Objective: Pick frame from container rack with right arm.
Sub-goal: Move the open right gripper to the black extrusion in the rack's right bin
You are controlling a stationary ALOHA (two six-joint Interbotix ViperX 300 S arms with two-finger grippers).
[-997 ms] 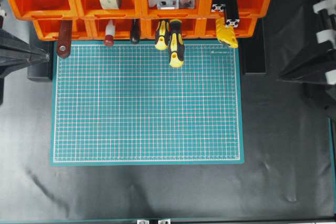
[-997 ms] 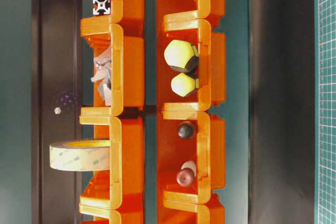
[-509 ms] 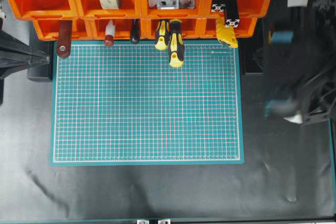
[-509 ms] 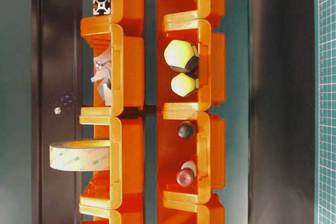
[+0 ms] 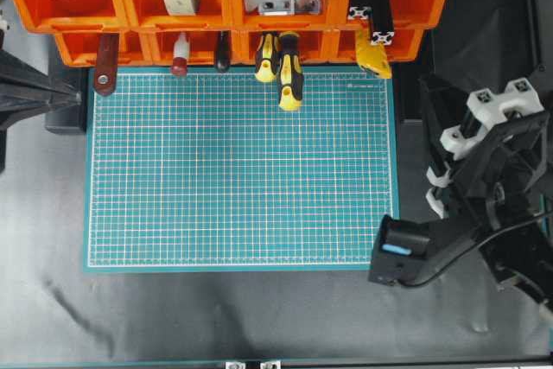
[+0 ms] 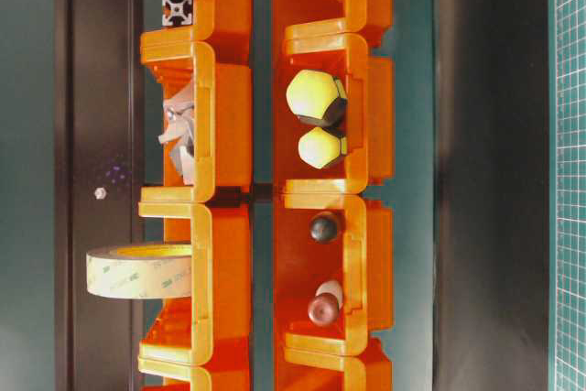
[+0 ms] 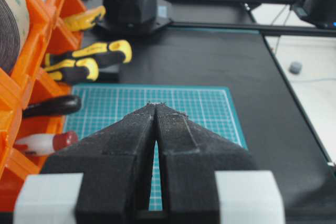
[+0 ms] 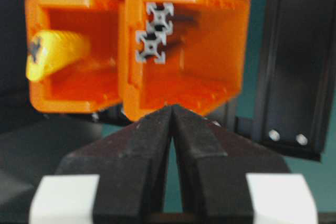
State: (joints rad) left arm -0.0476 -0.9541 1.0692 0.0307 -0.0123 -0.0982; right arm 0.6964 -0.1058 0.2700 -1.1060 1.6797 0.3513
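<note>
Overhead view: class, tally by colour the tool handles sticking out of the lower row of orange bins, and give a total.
Brown handle: 1
Red-and-white handle: 1
Black handle: 1
Yellow-and-black handles: 2
Yellow handle: 1
Total: 6

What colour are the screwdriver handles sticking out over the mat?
Yellow and black; the screwdriver handles show best in the overhead view.

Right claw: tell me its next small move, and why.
Probably open the right claw while easing toward the frame. Its jaws stand shut with nothing between them, and the bar's slotted ends poke from the container rack ahead, so it cannot grasp yet.
</note>
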